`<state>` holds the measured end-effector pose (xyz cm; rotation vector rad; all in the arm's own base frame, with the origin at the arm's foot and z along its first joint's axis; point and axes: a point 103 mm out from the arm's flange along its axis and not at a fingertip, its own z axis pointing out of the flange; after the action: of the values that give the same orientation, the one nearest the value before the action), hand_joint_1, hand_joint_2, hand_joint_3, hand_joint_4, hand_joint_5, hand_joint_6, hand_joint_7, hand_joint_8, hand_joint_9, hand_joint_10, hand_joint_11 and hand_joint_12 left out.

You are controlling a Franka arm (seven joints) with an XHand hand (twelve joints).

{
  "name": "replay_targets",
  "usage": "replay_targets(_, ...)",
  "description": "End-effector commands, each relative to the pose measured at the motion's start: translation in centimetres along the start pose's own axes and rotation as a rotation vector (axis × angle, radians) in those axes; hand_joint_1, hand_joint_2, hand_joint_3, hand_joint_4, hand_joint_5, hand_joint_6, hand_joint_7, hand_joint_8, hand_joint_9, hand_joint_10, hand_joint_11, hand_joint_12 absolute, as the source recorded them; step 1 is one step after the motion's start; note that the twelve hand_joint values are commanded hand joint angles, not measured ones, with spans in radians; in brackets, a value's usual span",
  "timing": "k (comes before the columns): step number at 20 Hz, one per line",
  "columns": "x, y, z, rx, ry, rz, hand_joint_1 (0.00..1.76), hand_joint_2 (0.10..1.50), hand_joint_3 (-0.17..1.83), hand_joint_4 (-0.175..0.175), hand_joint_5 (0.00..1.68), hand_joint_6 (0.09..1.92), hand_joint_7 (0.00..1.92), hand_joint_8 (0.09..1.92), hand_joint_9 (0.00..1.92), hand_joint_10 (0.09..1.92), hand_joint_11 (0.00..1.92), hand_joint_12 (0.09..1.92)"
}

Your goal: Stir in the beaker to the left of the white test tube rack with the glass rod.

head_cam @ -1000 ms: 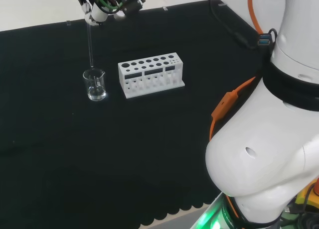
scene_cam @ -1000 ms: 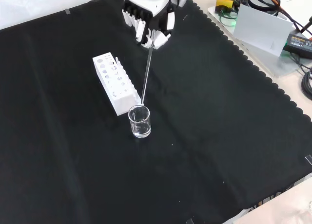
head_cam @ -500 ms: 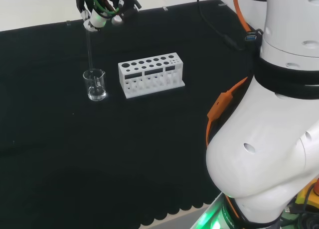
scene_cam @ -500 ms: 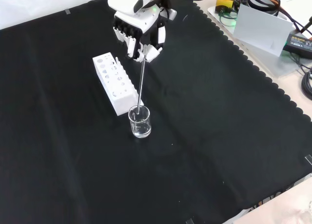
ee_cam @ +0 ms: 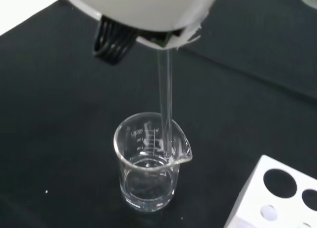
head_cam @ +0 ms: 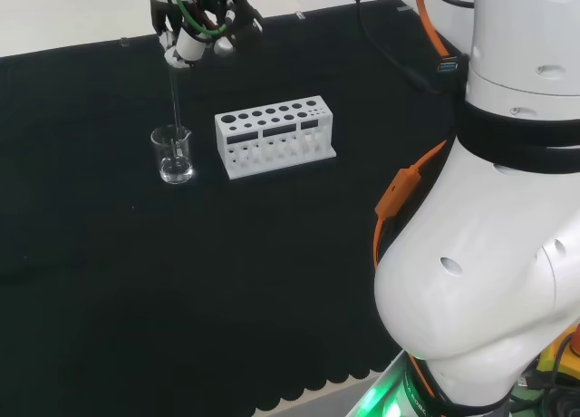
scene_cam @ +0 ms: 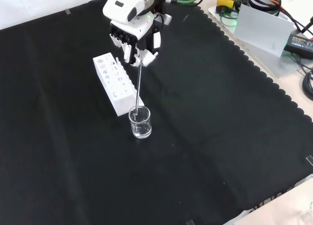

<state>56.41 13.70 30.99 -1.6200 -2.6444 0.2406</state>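
Black cloth (scene_cam: 205,137) covers the bench, scalloped along its edge in the front view, with pale bench surface showing past it.

Item one: my hand (scene_cam: 133,36). In the front view it hangs above the beaker, fingers pointing down. In the head view my hand (head_cam: 195,23) sits at the upper left, well above the cloth. My fingers (scene_cam: 146,57) are curled and pinch the top end of the glass rod (scene_cam: 139,85); the wrist view shows the rod (ee_cam: 165,106) coming out from under the blurred white underside of my hand.

Item two: the glass rod. It hangs close to upright in the head view (head_cam: 176,98) and leans slightly in the front view. Its lower end is inside the beaker, passing below the rim on the spout side, as the wrist view shows. I cannot tell whether the tip touches the bottom or the wall.

Item three: the beaker (scene_cam: 140,122). It is clear glass, upright on the cloth, with printed graduations on its wall. In the head view the beaker (head_cam: 172,155) stands just left of the rack (head_cam: 274,136), apart from it. In the front view it stands just below the rack's near end. A shallow layer of clear liquid appears to lie in the beaker (ee_cam: 148,163), though I cannot judge its level with certainty.

Item four: the rack. White, rows of round holes on top, one corner visible beside the beaker in the wrist view (ee_cam: 277,198).
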Motion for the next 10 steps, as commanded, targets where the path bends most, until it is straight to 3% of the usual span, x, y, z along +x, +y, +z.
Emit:
replay_targets(1, -0.1, -0.1, 1.7, 0.03, 0.0, -0.005, 1.19, 0.54, 1.0, -0.175, 1.18, 1.01, 1.65, 0.63, 1.86, 0.35, 1.72, 0.77)
replay_targets(10, 1.3, 0.7, 3.4, 0.067, 0.014, -0.025, 1.19, 0.54, 1.0, -0.175, 1.18, 1.02, 1.65, 0.63, 1.86, 0.35, 1.72, 0.77)
